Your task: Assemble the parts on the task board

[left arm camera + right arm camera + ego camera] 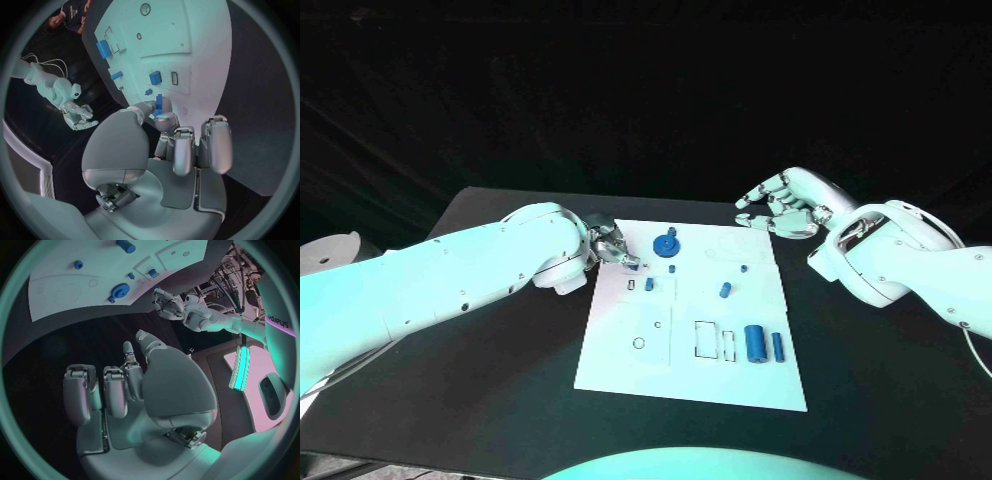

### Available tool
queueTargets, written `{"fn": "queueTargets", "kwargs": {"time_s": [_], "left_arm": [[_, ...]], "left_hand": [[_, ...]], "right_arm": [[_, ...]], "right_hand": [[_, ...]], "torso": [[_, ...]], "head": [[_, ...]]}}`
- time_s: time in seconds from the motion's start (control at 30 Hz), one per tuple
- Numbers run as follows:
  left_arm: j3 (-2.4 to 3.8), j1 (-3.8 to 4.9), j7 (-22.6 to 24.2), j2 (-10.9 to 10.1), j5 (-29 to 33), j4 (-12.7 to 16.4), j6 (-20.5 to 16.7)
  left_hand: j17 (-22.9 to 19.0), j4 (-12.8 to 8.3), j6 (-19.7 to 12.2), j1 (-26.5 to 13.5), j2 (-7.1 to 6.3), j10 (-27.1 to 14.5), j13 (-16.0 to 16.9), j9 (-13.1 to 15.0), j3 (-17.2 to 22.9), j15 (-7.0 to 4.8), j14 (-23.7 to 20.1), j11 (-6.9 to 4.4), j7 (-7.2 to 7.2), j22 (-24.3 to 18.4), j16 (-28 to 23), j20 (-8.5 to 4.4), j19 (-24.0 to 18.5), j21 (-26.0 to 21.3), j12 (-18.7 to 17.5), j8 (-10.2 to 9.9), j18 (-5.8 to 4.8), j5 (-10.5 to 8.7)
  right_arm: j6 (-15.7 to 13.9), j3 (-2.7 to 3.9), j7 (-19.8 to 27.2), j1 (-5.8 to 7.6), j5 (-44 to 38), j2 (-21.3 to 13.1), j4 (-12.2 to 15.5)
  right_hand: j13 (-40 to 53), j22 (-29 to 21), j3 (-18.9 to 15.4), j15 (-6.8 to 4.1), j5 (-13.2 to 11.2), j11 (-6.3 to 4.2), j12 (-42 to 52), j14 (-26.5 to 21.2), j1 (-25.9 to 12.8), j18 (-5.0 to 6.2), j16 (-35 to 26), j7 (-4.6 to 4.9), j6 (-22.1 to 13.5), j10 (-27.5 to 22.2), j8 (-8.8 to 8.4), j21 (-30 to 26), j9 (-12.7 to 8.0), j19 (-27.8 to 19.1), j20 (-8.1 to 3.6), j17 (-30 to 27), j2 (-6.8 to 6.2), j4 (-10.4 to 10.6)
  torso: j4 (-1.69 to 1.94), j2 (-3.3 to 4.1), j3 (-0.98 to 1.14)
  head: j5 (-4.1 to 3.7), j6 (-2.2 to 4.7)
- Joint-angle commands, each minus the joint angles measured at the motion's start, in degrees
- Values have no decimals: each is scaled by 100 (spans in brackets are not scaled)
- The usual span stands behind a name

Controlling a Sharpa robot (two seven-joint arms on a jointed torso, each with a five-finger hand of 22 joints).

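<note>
Robot lab: black-draped table (516,400), cabled rig (231,270)

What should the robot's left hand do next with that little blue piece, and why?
Probably lower it into a hole in the white board. The left hand pinches a small blue piece just over the board's edge, while the right hand waits off the board, holding nothing.

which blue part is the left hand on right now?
The small blue piece pinched in the left hand at the task board edge; the gear and cylinder lie untouched.
</note>
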Motion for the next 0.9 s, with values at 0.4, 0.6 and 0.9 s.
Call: {"fn": "queueTargets", "kwargs": {"time_s": [0.4, 0.6, 0.9], "left_arm": [[-3, -88, -255, -3, -354, 70, 264], [-10, -106, -295, 17, -363, 45, 381], [-15, -122, -364, 56, -365, 1, 557]], "left_hand": [[1508, -955, 55, -61, 8, 42, 17, 6, 913, -45, 604, -6, -8, 359, 18, -18, 136, 27, 35, 5, -40, 35], [1508, -956, 59, -65, 8, 48, 27, 6, 916, -45, 604, -7, -9, 369, 18, -19, 141, 34, 41, 5, -42, 41], [1508, -957, 61, -68, 9, 51, 27, 7, 918, -46, 604, -8, -9, 368, 18, -20, 141, 33, 41, 4, -42, 44]], "right_arm": [[56, 1, 31, -19, -33, 6, -1], [57, 1, 31, -20, -33, 6, 3], [57, 1, 35, -21, -33, 9, 6]], "right_hand": [[923, 748, -43, 30, 22, 11, -2, 559, 29, 118, -24, 7, -17, 143, 17, -36, -5, 196, 18, 1349, -17, 4], [923, 748, -43, 30, 22, 11, -2, 559, 29, 118, -24, 7, -17, 143, 17, -36, -5, 196, 18, 1349, -17, 4], [923, 748, -43, 30, 22, 11, -2, 559, 29, 118, -24, 7, -17, 143, 17, -36, -5, 196, 18, 1349, -17, 4]], "torso": [[0, 8, 2], [2, 5, 2], [-3, 5, 2]], "head": [[-13, -55], [-7, -69], [2, -67]]}}
